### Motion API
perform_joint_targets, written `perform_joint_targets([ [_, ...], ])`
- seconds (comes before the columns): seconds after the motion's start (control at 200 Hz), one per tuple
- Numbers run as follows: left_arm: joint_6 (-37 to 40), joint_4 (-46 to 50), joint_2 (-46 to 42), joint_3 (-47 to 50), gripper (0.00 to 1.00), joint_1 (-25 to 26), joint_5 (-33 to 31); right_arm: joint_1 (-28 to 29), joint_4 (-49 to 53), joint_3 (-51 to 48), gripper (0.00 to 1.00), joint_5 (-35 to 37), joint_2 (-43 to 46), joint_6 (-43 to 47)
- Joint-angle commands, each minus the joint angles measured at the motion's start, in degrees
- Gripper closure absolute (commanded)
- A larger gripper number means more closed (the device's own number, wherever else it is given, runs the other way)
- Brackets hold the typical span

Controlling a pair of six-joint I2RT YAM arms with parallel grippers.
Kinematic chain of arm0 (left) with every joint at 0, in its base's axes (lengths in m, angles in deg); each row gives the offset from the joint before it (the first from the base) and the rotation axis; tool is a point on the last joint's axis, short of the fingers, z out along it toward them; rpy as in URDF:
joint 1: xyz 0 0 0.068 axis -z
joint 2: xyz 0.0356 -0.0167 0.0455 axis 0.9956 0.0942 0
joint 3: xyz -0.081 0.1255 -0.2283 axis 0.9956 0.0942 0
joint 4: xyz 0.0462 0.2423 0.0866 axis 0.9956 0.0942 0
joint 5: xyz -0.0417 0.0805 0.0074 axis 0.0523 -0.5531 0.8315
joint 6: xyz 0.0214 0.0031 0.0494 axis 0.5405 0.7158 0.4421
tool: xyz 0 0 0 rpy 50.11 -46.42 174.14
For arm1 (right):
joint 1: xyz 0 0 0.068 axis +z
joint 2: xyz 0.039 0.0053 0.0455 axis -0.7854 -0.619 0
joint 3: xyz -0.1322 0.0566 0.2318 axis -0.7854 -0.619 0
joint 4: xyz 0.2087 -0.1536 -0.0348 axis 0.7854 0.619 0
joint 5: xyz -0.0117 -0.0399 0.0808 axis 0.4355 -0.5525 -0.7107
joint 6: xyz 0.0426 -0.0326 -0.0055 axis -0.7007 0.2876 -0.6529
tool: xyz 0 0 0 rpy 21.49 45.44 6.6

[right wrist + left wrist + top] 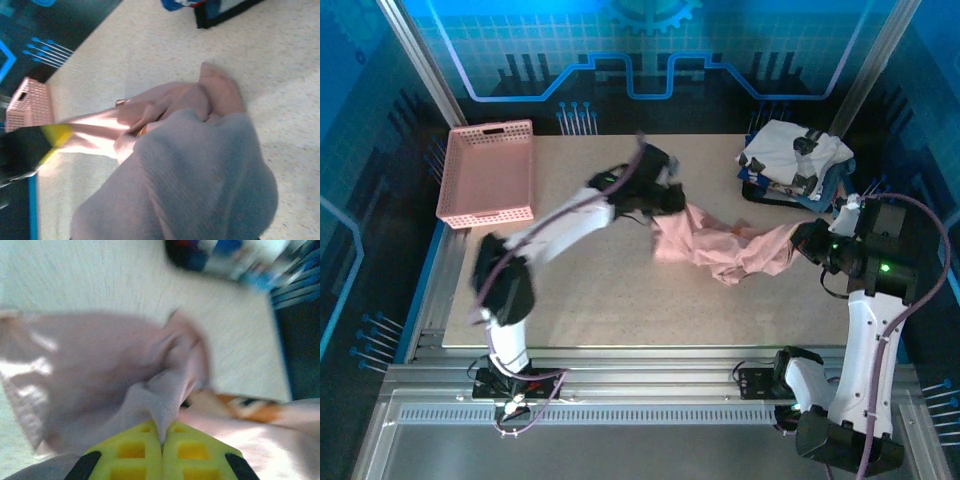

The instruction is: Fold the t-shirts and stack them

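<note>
Top external: dusty-pink t-shirt [720,250] crumpled mid-tabletop [600,300], stretched between both arms.
Left end effector [665,195]: at the shirt's left end; left wrist view shows yellow fingers [135,450] clenched on a pink fold.
Right end effector [810,240]: at the shirt's right end, cloth bunched over it, gripping it.
Stack: white black-patched t-shirt [790,155] atop navy t-shirt [825,190], far right corner.
Pink basket [488,172]: far left, well apart from the shirts.

A high camera looks down over the whole surface [620,300]. The wrist cameras peer close past the left pincer [161,447] and right pincer [808,240], sharing the pink shirt [720,250].
</note>
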Motion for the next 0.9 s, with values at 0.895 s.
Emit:
perform_joint_targets([
  [0.895, 12.30, 16.82, -49.41, -6.18, 1.00, -15.09, -9.63, -0.45, -3.18, 37.80, 1.00, -20.20, -5.71, -16.50],
])
